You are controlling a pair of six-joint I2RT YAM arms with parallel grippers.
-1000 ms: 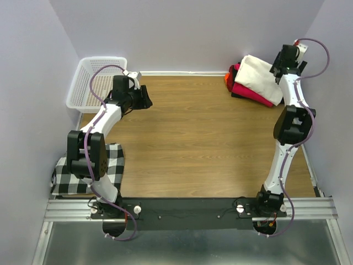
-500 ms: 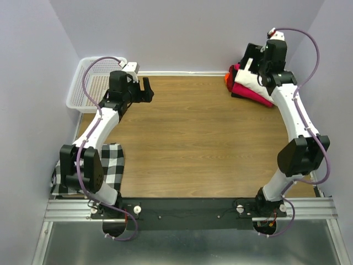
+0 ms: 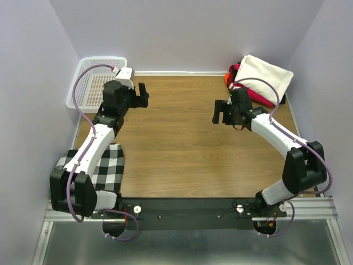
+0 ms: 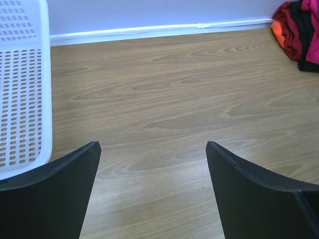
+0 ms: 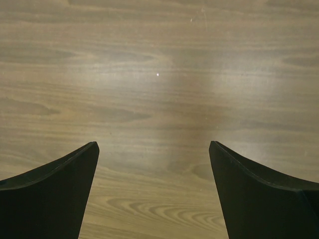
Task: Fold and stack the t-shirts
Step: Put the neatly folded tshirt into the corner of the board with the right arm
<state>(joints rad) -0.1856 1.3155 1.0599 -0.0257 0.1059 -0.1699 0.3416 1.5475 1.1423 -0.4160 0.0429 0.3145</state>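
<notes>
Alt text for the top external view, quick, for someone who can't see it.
The left gripper by the white mesh basket and the right gripper mid-table both hover open and empty over the wooden table. A folded cream t-shirt tops the coloured pile in the far right corner.

text: none legible | labels: none | brands: none | numbers: none

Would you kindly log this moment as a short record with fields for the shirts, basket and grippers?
stack: cream t-shirt on top of red t-shirt, far right corner
basket: white mesh basket, far left corner
left gripper: fingers open, empty, above table
right gripper: fingers open, empty, above table
checked cloth: near left edge
</notes>
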